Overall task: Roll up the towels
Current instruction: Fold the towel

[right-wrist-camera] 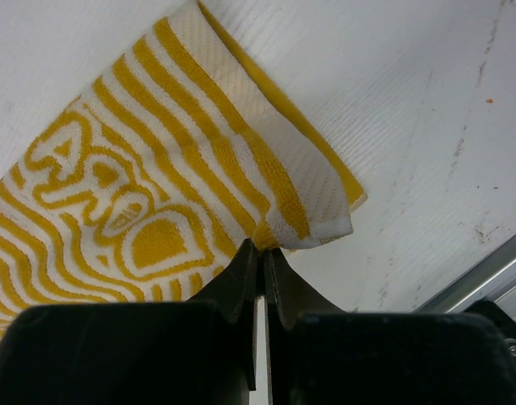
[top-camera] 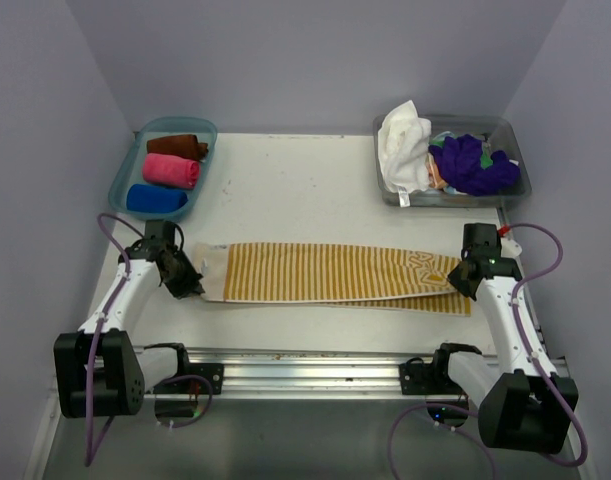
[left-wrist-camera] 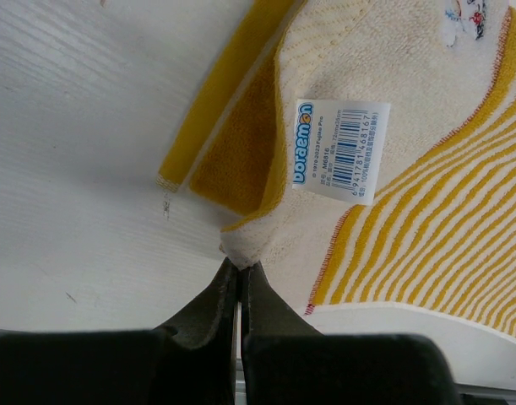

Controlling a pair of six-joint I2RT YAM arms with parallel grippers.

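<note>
A mustard-yellow towel with white stripes (top-camera: 325, 272) lies stretched out flat across the table, folded lengthwise. My left gripper (top-camera: 190, 285) is shut on its left near corner; the left wrist view shows the pinched corner (left-wrist-camera: 241, 253) and a white label (left-wrist-camera: 338, 150). My right gripper (top-camera: 457, 283) is shut on its right near corner, seen in the right wrist view (right-wrist-camera: 279, 234). Rolled brown (top-camera: 177, 146), pink (top-camera: 171, 171) and blue (top-camera: 156, 199) towels lie in the blue tray (top-camera: 125, 170). White (top-camera: 403, 145) and purple (top-camera: 472, 164) towels lie loose in the clear bin (top-camera: 520, 160).
The blue tray stands at the back left, the clear bin at the back right. A metal rail (top-camera: 305, 360) runs along the table's near edge between the arm bases. Purple walls close in the table on three sides.
</note>
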